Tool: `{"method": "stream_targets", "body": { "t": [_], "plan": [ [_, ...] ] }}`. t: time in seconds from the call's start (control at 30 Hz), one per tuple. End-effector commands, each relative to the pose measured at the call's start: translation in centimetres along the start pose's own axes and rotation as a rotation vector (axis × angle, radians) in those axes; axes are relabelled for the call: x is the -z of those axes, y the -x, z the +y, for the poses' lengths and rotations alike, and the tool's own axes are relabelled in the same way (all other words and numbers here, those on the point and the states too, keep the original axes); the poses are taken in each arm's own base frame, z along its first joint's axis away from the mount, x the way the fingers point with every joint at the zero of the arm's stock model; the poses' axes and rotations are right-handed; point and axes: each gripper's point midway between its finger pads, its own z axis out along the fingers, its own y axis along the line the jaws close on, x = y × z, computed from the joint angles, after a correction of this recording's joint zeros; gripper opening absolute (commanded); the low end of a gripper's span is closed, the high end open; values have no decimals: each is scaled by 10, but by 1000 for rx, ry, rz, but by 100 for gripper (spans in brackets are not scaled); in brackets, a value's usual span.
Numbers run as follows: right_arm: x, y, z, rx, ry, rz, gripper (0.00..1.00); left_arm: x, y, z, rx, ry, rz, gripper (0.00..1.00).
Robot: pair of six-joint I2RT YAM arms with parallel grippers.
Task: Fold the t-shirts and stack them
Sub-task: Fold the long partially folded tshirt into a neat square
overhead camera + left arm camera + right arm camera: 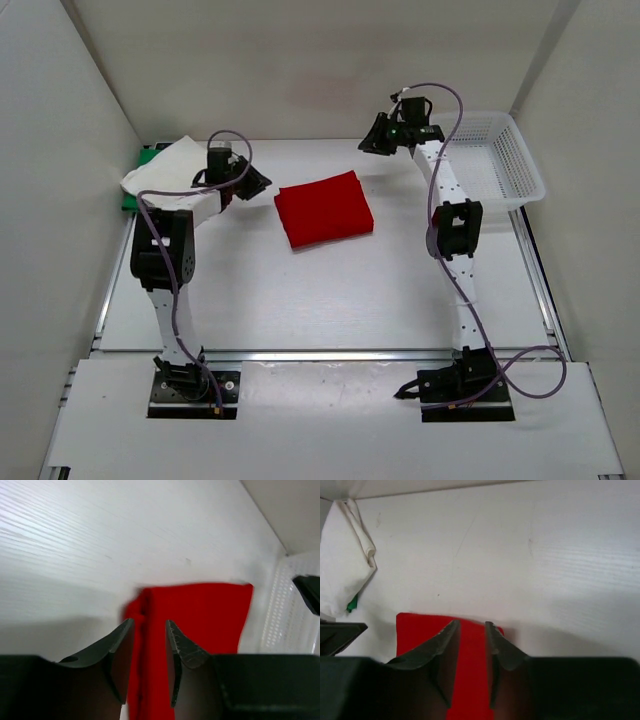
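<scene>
The red t-shirt lies folded into a neat rectangle in the middle of the table. A white t-shirt sits folded at the back left on top of a green t-shirt, of which only an edge shows. My left gripper hovers just off the red shirt's left edge, jaws open and empty. In the left wrist view the red shirt shows beyond the gripper. My right gripper hangs open behind the red shirt's far right corner. From the right wrist, the red shirt lies beneath that gripper.
A white plastic mesh basket stands at the back right, its wall also visible from the left wrist. The white shirt with a sliver of the green shirt appears at the right wrist view's left edge. White walls enclose the table.
</scene>
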Motion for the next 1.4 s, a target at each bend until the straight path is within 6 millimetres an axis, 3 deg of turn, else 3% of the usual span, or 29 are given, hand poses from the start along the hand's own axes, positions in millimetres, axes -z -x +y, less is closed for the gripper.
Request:
{"method": "stream_targets", "body": {
  "t": [0.0,0.03,0.1,0.13,0.23,0.33,0.43,0.53,0.57,0.6,0.63,0.67,0.7,0.73,0.77,0.8,0.83,0.87,0.9,0.97,1.13,1.2,1.33,1.37],
  "plan": [
    [45,14,44,111,-30,8,23,40,-29,-93,-144,-176,-29,41],
    [49,7,44,114,-54,37,10,40,-54,-109,-176,-207,2,41],
    [54,-10,55,144,-68,89,0,43,-96,-111,-183,-242,57,38],
    [52,-22,51,137,-86,130,0,44,-112,-113,-168,-257,79,38],
    [45,-53,57,135,-76,222,0,38,-141,-85,-136,-218,130,35],
    [45,-75,65,158,-100,281,0,39,-156,-64,-129,-187,160,34],
    [63,-72,68,188,-154,282,0,42,-165,-49,-128,-165,180,34],
    [114,-34,116,261,-136,164,0,48,-171,-28,-105,-148,184,34],
    [121,-32,117,274,-146,155,0,50,-171,-25,-99,-145,185,33],
    [137,-23,134,300,-134,111,0,52,-174,-20,-95,-140,189,33],
    [147,-26,136,308,-136,117,0,54,-178,-16,-88,-144,196,33],
    [138,-43,125,303,-153,159,0,57,-178,-17,-77,-154,195,33],
    [143,-37,140,345,-118,105,0,59,-178,-13,-63,-159,195,33],
    [130,-54,130,331,-103,112,0,62,-182,-12,-61,-162,197,33],
    [119,-96,102,265,-112,198,0,65,-183,-14,-67,-172,197,33],
    [121,-85,125,290,17,114,0,68,-185,-15,-74,-180,202,33],
    [118,-102,122,252,76,101,1,70,-188,-6,-75,-156,206,33],
    [115,-113,104,203,84,86,0,72,-187,-6,-81,-161,198,33],
    [114,-121,104,194,125,100,0,74,-186,-6,-75,-166,195,33],
    [102,-144,78,103,150,159,0,78,-190,-5,-73,-173,203,33],
    [84,-158,70,40,239,180,1,80,-188,-5,-86,-162,190,33],
    [76,-177,52,3,205,208,0,82,-190,-2,-81,-161,196,33],
    [79,-213,7,-101,110,212,0,87,-189,2,-83,-153,186,33],
    [82,-223,5,-118,110,205,0,91,-189,4,-83,-147,180,34]
  ]
}}
